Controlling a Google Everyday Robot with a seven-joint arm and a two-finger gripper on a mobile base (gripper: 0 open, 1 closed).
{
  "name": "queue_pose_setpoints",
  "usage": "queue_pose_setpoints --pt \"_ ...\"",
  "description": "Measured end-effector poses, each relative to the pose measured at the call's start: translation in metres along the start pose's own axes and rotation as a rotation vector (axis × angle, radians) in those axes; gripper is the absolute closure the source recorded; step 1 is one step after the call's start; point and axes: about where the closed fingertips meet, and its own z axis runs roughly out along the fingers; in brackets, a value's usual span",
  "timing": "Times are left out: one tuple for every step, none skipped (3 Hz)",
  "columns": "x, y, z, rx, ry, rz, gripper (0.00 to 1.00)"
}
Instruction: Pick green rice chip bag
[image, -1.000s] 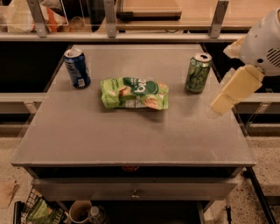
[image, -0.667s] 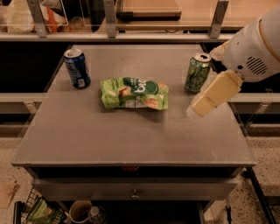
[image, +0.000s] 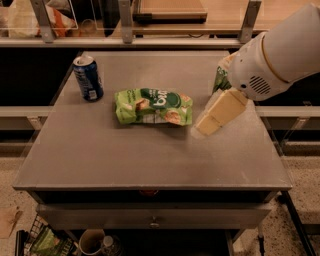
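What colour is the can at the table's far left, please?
The can is blue, in the camera view; the gripper hovers right of the green rice chip bag.

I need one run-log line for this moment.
tool: beside right end of green rice chip bag | bag: lying on table, not grasped

Table (image: 150, 160): grey top, drawer (image: 155, 217) beneath.
Blue can (image: 88, 77): upright, rear left.
Green can (image: 221, 75): rear right, partly hidden behind the gripper (image: 215, 114) hovering there.

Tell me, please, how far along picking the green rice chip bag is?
Done: the gripper is near, just right of the green rice chip bag. In hand: nothing; the bag lies flat on the table, apparently untouched. Left: closing in, grasping, lifting.
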Motion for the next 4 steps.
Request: queue_pose_setpoints --pt "-0.006 -0.006 0.007 0.016 -0.019 -0.016 0.0" --pt "-0.014 -0.022 0.034 0.031 -0.044 -0.026 0.0" --pt "-0.012 -0.03 0.062 -0.001 -0.037 0.015 0.0" --pt "-0.012 -0.026 0.088 -0.044 -0.04 0.042 0.0"
